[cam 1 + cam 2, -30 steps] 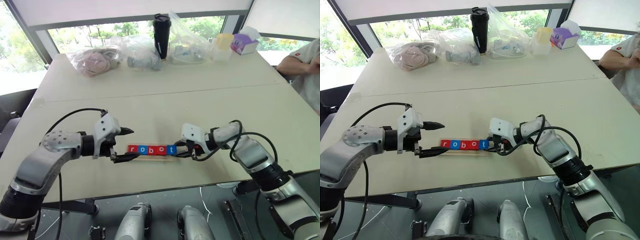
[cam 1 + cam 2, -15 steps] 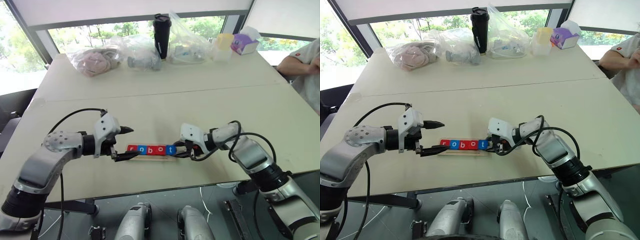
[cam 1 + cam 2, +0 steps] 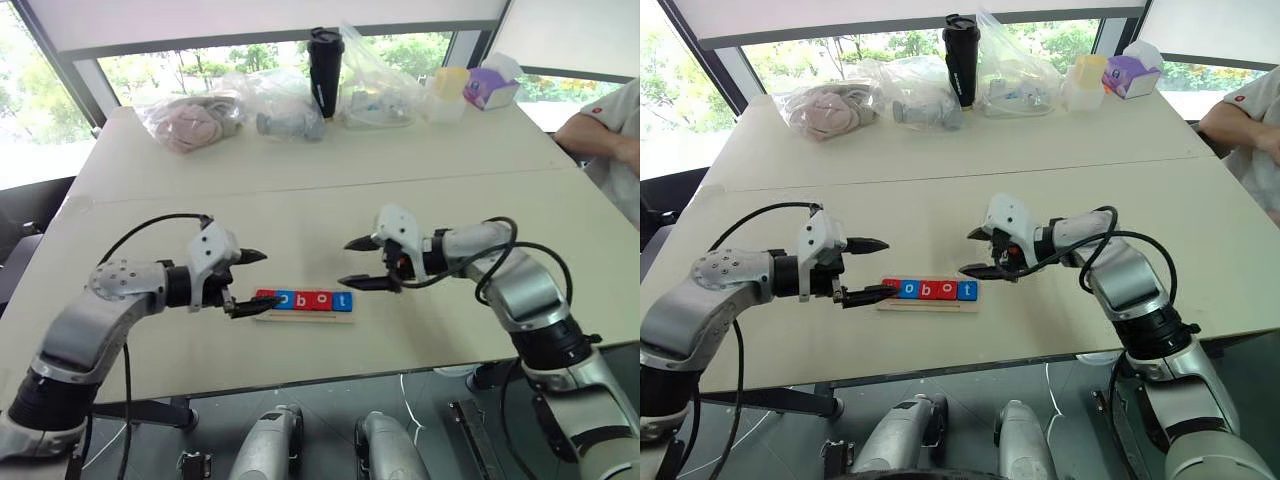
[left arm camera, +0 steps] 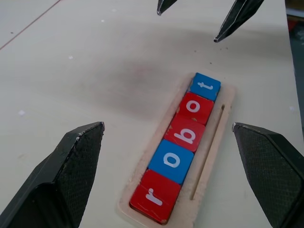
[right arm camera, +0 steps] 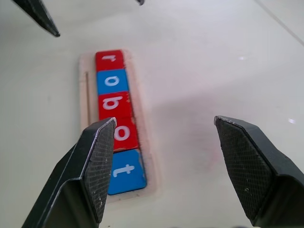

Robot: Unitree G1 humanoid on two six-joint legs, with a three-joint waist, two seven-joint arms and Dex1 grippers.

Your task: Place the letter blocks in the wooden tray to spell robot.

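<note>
The letter blocks (image 3: 303,299) lie in a row in the wooden tray (image 3: 300,317), several red and blue tiles reading "robot". The left wrist view shows the same row (image 4: 183,147) inside the tray's rim (image 4: 227,111). My left gripper (image 3: 256,282) is open at the "r" end, its lower finger close to the tray and nothing between the fingers. My right gripper (image 3: 345,262) is open and empty, hovering above and just past the blue "t" block (image 5: 126,172). The right wrist view has its fingers (image 5: 97,161) spread wide over that end.
At the table's far side stand a black tumbler (image 3: 322,70), clear plastic bags (image 3: 230,110), a yellow-lidded cup (image 3: 446,92) and a purple tissue box (image 3: 488,88). A person's arm (image 3: 600,130) rests at the right edge. The table's front edge runs just below the tray.
My right gripper opened and rose up away from the "t" end of the tray. The left gripper stayed where it was, open.
</note>
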